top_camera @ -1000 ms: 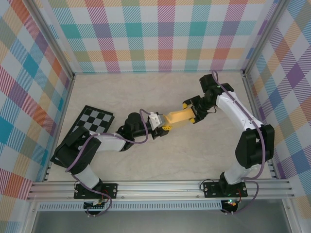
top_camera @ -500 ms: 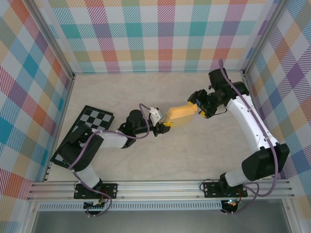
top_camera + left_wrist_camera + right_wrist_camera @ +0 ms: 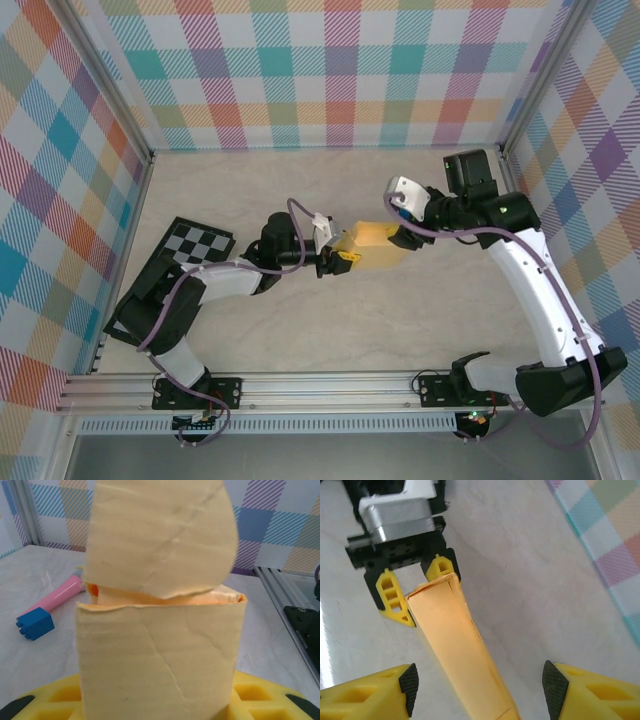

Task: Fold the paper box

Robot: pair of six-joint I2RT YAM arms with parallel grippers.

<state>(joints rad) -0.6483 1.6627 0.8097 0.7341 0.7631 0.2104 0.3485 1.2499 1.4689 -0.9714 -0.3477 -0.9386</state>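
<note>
The left arm [image 3: 215,290] lies low across the counter [image 3: 300,330], and the left fingers [image 3: 345,259] are clamped on the near end of the paper box [image 3: 378,238], which runs rightward from them with a rounded flap standing at its far end. The right arm [image 3: 530,270] arches in from the side wall, and the right fingers [image 3: 370,692] are spread wide on either side of the box's other end, apart from the card. Bare counter surrounds both pairs; the checkered board [image 3: 190,250] sits well behind the left fingers, and a pink stick [image 3: 52,600] lies beyond the box.
</note>
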